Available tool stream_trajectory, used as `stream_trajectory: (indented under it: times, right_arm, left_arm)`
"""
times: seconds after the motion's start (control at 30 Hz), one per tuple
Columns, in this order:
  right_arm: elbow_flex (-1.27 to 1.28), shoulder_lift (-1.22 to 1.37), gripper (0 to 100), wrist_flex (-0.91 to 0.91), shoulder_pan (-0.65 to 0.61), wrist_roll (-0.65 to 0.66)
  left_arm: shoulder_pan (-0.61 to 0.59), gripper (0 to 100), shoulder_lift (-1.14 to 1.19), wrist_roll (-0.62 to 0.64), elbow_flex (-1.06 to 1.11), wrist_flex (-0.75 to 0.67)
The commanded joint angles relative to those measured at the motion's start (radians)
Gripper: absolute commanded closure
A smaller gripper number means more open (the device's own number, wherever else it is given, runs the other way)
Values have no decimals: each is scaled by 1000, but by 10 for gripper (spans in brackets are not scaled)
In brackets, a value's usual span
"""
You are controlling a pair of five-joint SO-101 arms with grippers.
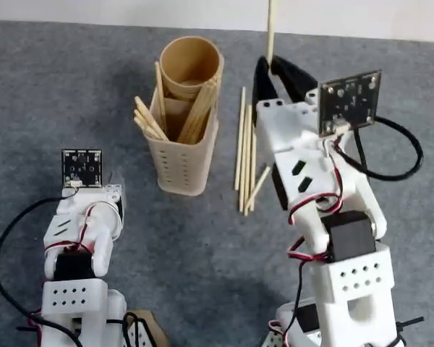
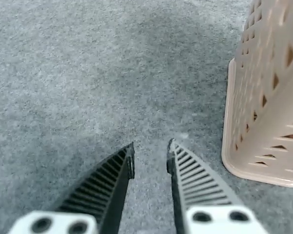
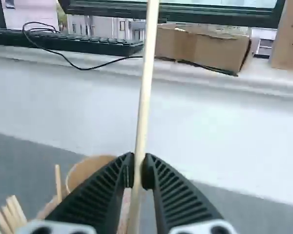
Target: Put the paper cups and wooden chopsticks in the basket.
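Observation:
A beige perforated basket (image 1: 179, 155) stands upright on the grey mat, holding a brown paper cup (image 1: 191, 66) and several wooden chopsticks (image 1: 150, 119). More chopsticks (image 1: 244, 155) lie on the mat just right of the basket. My right gripper (image 3: 137, 168) is raised beside the basket's rim, shut on one chopstick (image 3: 145, 87) that stands upright between its jaws; the same chopstick (image 1: 270, 29) sticks up past the gripper (image 1: 271, 69) in the high view. My left gripper (image 2: 150, 156) hovers low over the mat left of the basket (image 2: 266, 97), open and holding nothing.
The grey mat (image 1: 72, 87) ends at a pale surface along the far side. Cardboard boxes (image 3: 205, 46) and a cable (image 3: 53, 41) lie beyond the table in the right wrist view. A brown object (image 1: 148, 322) sits by the left arm's base.

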Motion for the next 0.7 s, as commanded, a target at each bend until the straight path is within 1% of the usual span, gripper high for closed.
stream_trajectory:
  times: [0.0,0.07,0.13,0.2,0.27,0.47,0.57,0.67]
  right_arm:
    - [5,24,992,97,56,-18]
    - [56,77,993,171,96,-25]
    - [122,145,993,220,130,-100]
    - [188,228,993,225,147,-180]
    - [239,317,993,211,148,-222]
    - [315,585,993,-4,173,-354]
    - [312,713,993,-117,196,-362]
    - [312,812,988,-154,205,-362]
  left_arm:
    - [13,857,-10,9,-7,-20]
    - [13,857,-10,9,-7,-20]
    - [13,857,-10,9,-7,-20]
    - [13,857,-10,9,-7,-20]
    - [13,857,-10,9,-7,-20]
    - [13,857,-10,9,-7,-20]
    - [13,857,-10,9,-7,-20]
    - [13,857,-10,9,-7,-20]
